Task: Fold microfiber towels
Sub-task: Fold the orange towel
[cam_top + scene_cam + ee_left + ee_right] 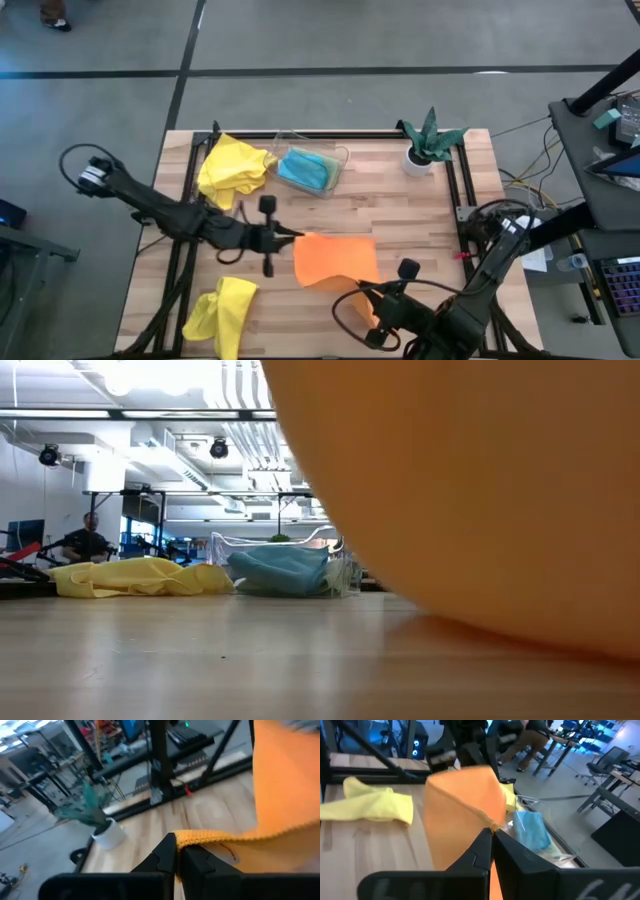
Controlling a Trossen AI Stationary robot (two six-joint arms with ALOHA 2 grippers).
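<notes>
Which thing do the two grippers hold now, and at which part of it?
Both hold the orange towel. The left gripper is shut on its edge; the right gripper is shut on a corner.

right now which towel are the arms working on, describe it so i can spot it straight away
Find the wooden table and look at its middle, toward the near edge between the two dark arms. The orange towel lies there, with the left gripper shut on one corner and the right gripper shut on another. It is the only orange cloth; the others are yellow or blue.
</notes>
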